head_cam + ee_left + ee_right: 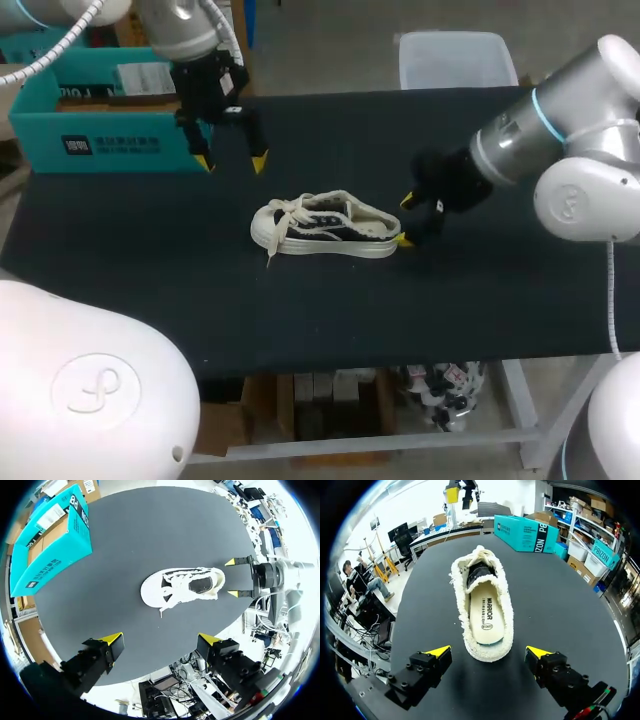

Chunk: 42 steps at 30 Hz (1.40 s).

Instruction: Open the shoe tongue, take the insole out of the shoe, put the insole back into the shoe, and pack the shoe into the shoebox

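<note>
Right gripper [405, 220] gapes wide, empty, behind shoe [325, 226].

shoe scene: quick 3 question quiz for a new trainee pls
1. True or false: the insole lies inside the shoe.
2. Pick one. The left claw and right claw are: A both open; B both shut on the shoe; C one open, one shut.
3. Fill in: the right claw sits at the shoe's ___ end.
Key: 1 true; 2 A; 3 heel.
</note>
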### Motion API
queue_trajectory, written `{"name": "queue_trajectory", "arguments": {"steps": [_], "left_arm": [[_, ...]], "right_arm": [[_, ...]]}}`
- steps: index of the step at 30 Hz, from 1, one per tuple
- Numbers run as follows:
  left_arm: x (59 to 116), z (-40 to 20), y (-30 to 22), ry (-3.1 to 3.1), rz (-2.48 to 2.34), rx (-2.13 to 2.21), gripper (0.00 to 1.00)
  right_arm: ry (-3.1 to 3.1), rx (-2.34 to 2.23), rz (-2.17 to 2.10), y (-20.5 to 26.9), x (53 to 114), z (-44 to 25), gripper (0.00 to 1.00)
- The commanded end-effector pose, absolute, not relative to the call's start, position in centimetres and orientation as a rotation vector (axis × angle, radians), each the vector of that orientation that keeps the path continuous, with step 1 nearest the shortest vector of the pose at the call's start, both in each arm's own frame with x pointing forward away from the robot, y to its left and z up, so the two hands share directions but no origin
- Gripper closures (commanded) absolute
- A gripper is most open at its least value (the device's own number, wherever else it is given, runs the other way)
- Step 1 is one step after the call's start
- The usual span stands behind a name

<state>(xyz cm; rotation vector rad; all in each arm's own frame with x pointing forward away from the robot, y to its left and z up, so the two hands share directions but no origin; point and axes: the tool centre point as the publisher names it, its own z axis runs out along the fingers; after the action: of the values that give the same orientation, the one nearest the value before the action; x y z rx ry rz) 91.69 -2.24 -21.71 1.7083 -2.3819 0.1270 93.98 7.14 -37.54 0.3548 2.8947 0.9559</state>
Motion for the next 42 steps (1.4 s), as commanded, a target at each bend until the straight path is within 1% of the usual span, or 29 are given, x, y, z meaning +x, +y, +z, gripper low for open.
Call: {"name": "queue_trajectory", "arguments": {"steps": [1,25,41,42], "left_arm": [[91.3,-22.2,-3.0,-2.397,0.107,1.702,0.00],[91.6,-23.9,-5.1,-2.389,0.061,1.707,0.00],[92.1,-24.6,-6.0,-2.371,0.048,1.736,0.00],[92.2,-24.6,-6.1,-2.370,0.047,1.739,0.00]], "right_arm": [[2.878,0.365,0.962,7.8,94.8,-38.8,0.00],[2.890,0.352,1.112,10.1,95.4,-42.4,0.00],[2.864,0.338,1.184,10.8,95.4,-42.8,0.00],[2.865,0.338,1.186,10.9,95.4,-42.9,0.42]]}}
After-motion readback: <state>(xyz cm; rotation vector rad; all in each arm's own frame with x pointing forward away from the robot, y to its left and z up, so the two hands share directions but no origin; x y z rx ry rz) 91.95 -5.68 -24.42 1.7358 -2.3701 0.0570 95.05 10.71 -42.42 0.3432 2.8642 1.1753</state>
